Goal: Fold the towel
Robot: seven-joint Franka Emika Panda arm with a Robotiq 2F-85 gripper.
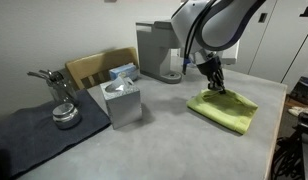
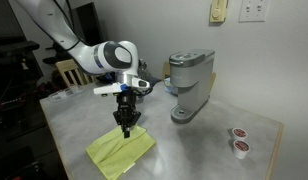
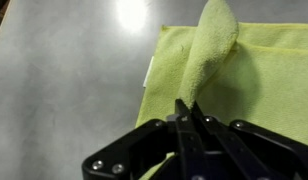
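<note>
Grey table (image 1: 164, 140) noted; the towel (image 1: 226, 108) was spread on it near one edge. The gripper (image 3: 184, 108) was seen pinched tight on a raised ridge of cloth. Fold was judged well under way: the edge had yet to be laid down and released.

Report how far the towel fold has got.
Done: the gripper is shut on a pinch of the towel, clear in the wrist view. In hand: that pinch stands lifted as a ridge while the rest lies flat on the table. Left: lay the pinch down and let go; no finished fold shows yet.
</note>
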